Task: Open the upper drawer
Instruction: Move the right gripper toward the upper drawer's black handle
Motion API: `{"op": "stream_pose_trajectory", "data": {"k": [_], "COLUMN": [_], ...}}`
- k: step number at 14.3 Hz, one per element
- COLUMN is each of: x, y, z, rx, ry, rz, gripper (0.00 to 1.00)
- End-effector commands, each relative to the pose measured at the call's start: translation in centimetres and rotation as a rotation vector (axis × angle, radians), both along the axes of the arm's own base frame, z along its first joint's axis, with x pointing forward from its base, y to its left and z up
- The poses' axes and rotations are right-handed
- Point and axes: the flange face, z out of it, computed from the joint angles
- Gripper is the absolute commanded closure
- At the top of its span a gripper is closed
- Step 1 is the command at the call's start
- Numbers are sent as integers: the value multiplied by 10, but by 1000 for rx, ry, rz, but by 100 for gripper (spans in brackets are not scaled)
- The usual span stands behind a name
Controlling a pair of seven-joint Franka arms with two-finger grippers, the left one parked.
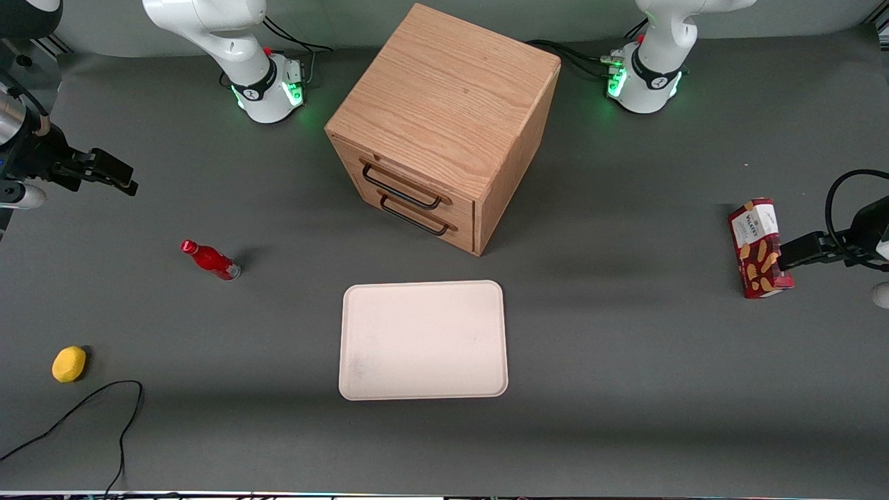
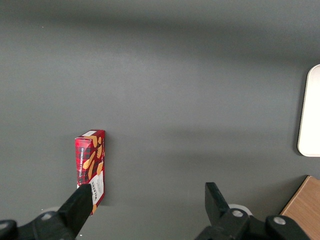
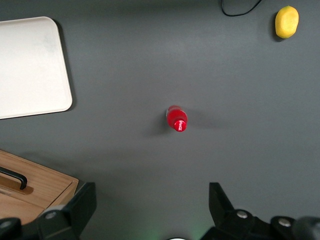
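Note:
The light oak cube cabinet [image 1: 444, 104] stands at the middle of the table, turned at an angle. Its upper drawer [image 1: 406, 179] is shut flush, with a thin black wire handle [image 1: 401, 190]. The lower drawer [image 1: 424, 226] below it is also shut. My gripper [image 1: 114, 173] hangs open and empty above the table toward the working arm's end, well apart from the cabinet. In the right wrist view the gripper [image 3: 152, 200] has its fingers spread wide, and a corner of the cabinet [image 3: 45, 185] with one black handle end [image 3: 15, 176] shows beside one finger.
A red bottle [image 1: 210, 260] stands on the mat below the gripper; it also shows in the right wrist view [image 3: 176, 119]. A yellow lemon-like object [image 1: 69, 364] and a black cable [image 1: 104, 410] lie nearer the camera. A white tray [image 1: 423, 340] lies in front of the cabinet. A cookie box [image 1: 757, 248] stands at the parked arm's end.

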Motion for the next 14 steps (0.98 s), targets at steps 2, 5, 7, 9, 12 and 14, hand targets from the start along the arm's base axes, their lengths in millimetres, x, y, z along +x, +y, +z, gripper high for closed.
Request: {"op": "stream_pose_trajectory", "data": {"k": [2,5,7,9,12,14], "x": [2,22,39,53,55,43], "y": [3,10,20,54,139,196], "z": [2,-7,-22,-27,-39,-46], "rx": [-10,89,141,146,174,198], "ry": [8,16,26,2,10,31], "rz": [8,0,6,65,209,317], "gripper": [0,0,0,0,0,0]}}
